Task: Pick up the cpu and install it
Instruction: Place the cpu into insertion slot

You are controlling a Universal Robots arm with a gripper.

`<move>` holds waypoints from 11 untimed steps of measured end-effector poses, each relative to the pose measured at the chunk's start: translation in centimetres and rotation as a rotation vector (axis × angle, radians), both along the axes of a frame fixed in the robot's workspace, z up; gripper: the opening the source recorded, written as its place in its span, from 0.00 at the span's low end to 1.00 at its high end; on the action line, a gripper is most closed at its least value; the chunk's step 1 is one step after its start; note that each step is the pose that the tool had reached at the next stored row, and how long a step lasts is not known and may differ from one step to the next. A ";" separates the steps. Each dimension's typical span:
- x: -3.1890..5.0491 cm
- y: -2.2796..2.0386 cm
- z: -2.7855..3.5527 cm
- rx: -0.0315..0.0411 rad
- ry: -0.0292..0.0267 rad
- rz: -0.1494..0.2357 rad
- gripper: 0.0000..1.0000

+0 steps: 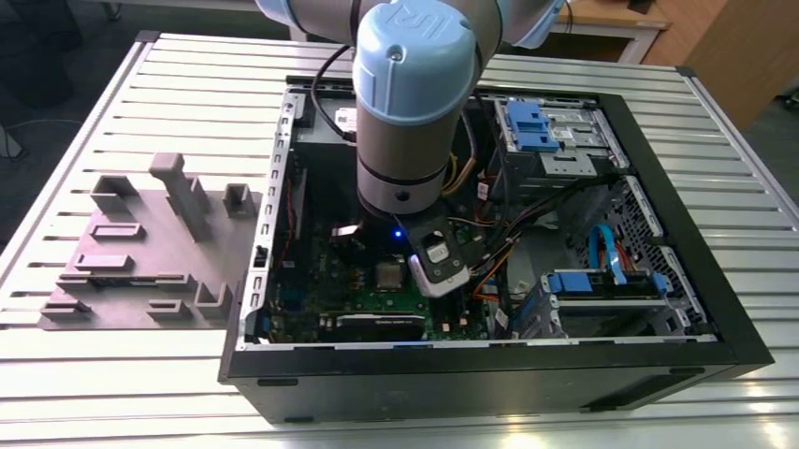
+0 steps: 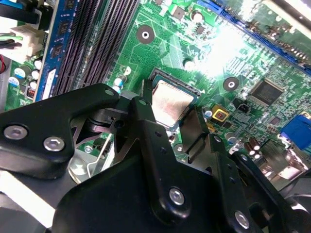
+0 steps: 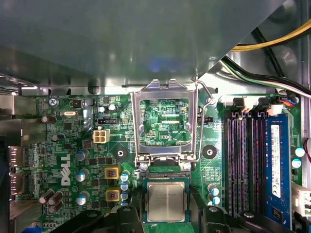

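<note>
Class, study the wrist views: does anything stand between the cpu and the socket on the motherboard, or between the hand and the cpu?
Nothing visible does. The cpu lies in the socket, the socket frame stands open beside it, and the hand is right at the cpu.

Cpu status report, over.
Gripper right at the cpu. Cpu lying flat in its socket. Socket frame flipped up, clear of it.
</note>
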State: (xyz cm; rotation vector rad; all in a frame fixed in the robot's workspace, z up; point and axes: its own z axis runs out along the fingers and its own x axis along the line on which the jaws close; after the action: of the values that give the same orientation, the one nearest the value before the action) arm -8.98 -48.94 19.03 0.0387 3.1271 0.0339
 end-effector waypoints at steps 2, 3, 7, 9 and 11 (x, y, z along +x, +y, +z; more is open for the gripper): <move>0.05 0.00 -0.01 0.0000 0.0001 0.000 0.47; 0.05 0.00 -0.01 0.0001 0.0001 0.000 0.47; 0.04 -0.01 -0.20 -0.0004 0.0005 0.000 0.47; 0.04 -0.01 -0.25 -0.0002 0.0005 0.000 0.47; 0.04 0.00 -0.29 0.0004 0.0003 0.000 0.47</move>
State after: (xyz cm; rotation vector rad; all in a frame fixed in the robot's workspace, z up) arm -8.94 -48.95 18.75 0.0388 3.1274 0.0346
